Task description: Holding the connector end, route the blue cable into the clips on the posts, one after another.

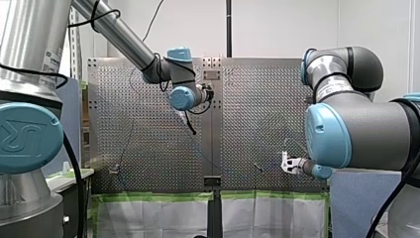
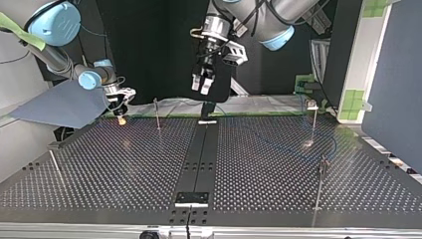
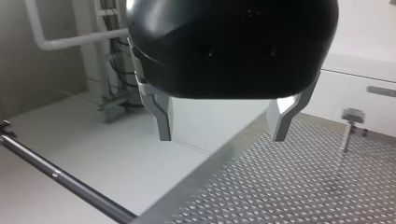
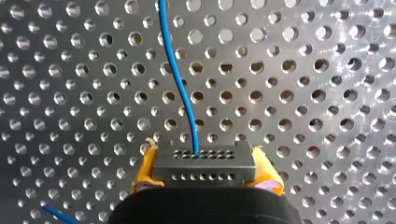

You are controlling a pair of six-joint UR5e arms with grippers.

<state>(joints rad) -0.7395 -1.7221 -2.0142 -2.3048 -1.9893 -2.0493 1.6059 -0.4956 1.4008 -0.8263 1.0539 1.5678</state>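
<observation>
In the right wrist view, my right gripper (image 4: pixel 204 159) is shut on a black connector (image 4: pixel 204 167), which sits between its yellow pads (image 4: pixel 144 164). The blue cable (image 4: pixel 180 79) leaves the connector and runs ahead over the perforated table (image 4: pixel 317 93). In the top view, my right gripper (image 2: pixel 122 103) hangs low over the table's far left. My left gripper (image 2: pixel 203 82) hangs open high above the table's far middle. In its own wrist view, nothing lies between its metal fingers (image 3: pixel 163 119). Thin posts (image 2: pixel 157 113) (image 2: pixel 314 119) (image 2: pixel 322 175) stand on the table.
Another thin post (image 2: pixel 54 167) stands near the top view's left edge. A dark centre strip (image 2: pixel 199 159) runs across the table. The left wrist view shows a clip post (image 3: pixel 351 123) on the table beyond the gripper and a dark rod (image 3: pixel 60 177) off the table's edge.
</observation>
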